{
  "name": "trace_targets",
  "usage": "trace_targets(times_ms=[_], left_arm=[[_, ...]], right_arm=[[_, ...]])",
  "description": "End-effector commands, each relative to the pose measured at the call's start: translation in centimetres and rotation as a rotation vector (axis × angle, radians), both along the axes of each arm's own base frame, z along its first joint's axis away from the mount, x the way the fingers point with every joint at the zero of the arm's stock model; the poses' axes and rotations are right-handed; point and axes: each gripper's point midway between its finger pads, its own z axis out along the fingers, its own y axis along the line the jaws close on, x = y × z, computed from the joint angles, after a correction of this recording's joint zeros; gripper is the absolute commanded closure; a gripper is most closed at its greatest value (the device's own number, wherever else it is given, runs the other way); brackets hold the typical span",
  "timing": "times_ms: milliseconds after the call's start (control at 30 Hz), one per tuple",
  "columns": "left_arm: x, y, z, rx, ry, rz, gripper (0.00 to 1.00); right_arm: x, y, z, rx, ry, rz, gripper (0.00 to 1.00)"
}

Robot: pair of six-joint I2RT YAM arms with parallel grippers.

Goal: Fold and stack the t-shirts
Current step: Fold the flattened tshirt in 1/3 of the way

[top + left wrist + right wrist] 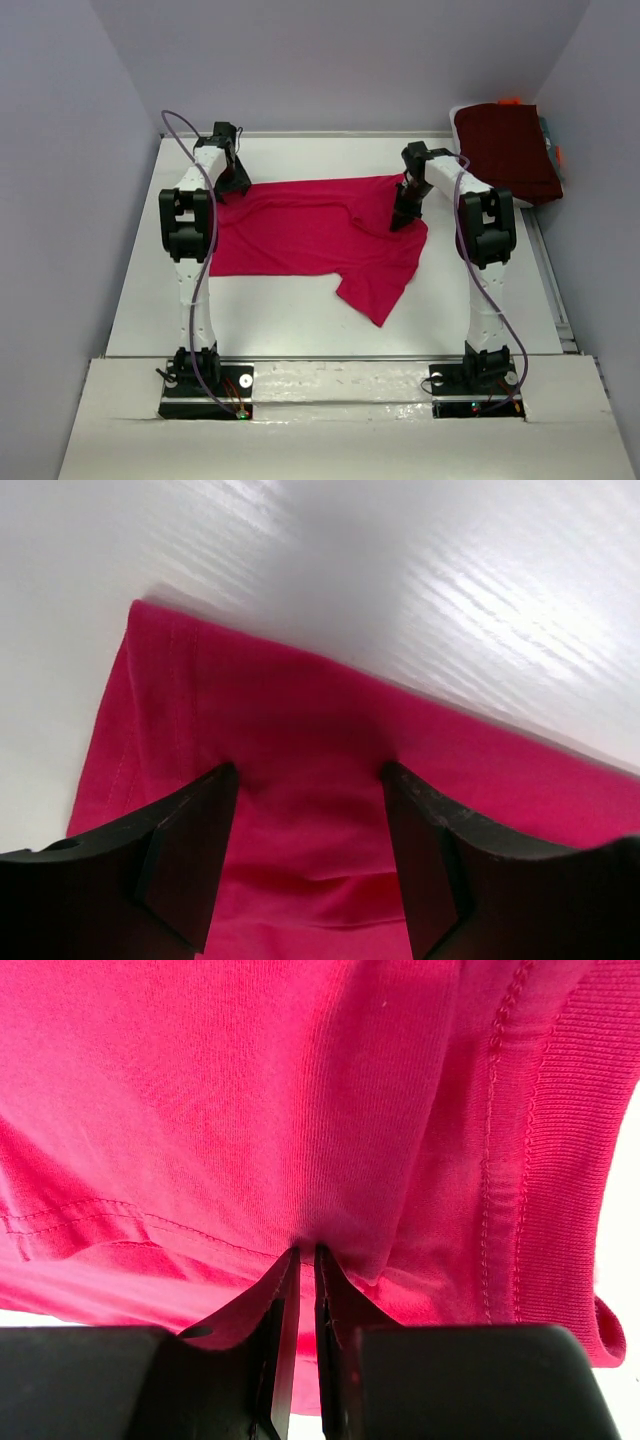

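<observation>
A: Right gripper [305, 1252] status?
B: Clamped on a pinch of the pink t-shirt [310, 235]. Jaws almost touching, with a ridge of cloth squeezed between them. The ribbed collar [565, 1160] is just beside the pinch, so it has the neck end, at the shirt's far-right part.
A: Why there?
B: My read is that a grip beside the collar lets it pull that end taut or carry it over for a fold. In the top view the cloth bunches toward the fingers, so there's probably some tension.
A: Left gripper [310, 775]?
B: Open. Fingers [190, 850] spread wide, tips down at the cloth, straddling a strip near the stitched hem [125, 750] at the far-left corner. Nothing pinched. Looks staged to take the matching corner so both arms can move one edge together.
A: Shirt overall?
B: Spread out, rumpled, on the far half of the table [300, 330] between the arms. One loose flap [380, 290] trails toward the bases. Partly folded so far.
A: Stack?
B: The maroon t-shirt [505, 150] lies folded at the far-right corner, apart from the pink one. Presumably the pink one lands on it.
A: Risk?
B: A one-sided pull drags the whole shirt unless the left closes first.
</observation>
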Motion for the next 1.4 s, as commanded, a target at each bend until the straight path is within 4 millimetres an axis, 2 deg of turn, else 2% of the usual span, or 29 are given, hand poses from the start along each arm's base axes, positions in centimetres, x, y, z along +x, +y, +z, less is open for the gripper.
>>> trace_targets(times_ms=[0, 300, 600, 733, 833, 967, 1000, 1067, 1100, 1167, 1233, 1367], left_arm=[[-0.8, 0.8, 0.9, 0.027, 0.034, -0.007, 0.28], [-1.8, 3.1, -1.6, 0.049, 0.117, 0.045, 0.29], [-0.5, 4.3, -1.9, 0.027, 0.094, 0.068, 0.29], [0.4, 4.1, -1.8, 0.016, 0.076, 0.052, 0.29], [0.3, 4.4, -2.0, 0.006, 0.084, 0.053, 0.29], [0.0, 4.1, -1.1, -0.008, 0.059, 0.042, 0.29], [0.4, 4.2, 0.2, -0.007, 0.024, 0.041, 0.29], [0.4, 4.1, 1.0, -0.011, 0.005, 0.040, 0.29], [0.8, 4.0, 2.4, -0.015, -0.031, 0.036, 0.29], [1.0, 3.9, 3.7, -0.017, -0.064, 0.034, 0.29], [1.4, 4.0, 6.3, -0.015, -0.125, 0.032, 0.29], [1.5, 3.8, 8.2, -0.022, -0.159, 0.025, 0.29]], right_arm=[[0.2, -0.6, 0.6, -0.030, -0.010, -0.012, 0.82], [-0.1, -1.0, 0.1, -0.057, 0.008, -0.002, 0.82], [-1.7, -2.3, -1.0, -0.117, 0.046, 0.001, 0.81], [-1.6, -3.6, -1.6, -0.144, 0.060, -0.022, 0.81], [-0.9, -4.4, -1.8, -0.144, 0.056, -0.043, 0.81], [0.0, -4.1, -1.3, -0.131, 0.040, -0.034, 0.81], [0.3, -3.9, -1.1, -0.122, 0.033, -0.034, 0.81], [0.9, -3.6, -0.9, -0.108, 0.016, -0.030, 0.81], [1.1, -3.5, -1.0, -0.103, 0.012, -0.026, 0.81], [1.5, -3.3, -1.0, -0.090, 0.002, -0.021, 0.81], [2.0, -3.1, -0.6, -0.081, -0.014, -0.017, 0.79], [2.4, -3.2, -0.4, -0.085, -0.026, -0.009, 0.79]])
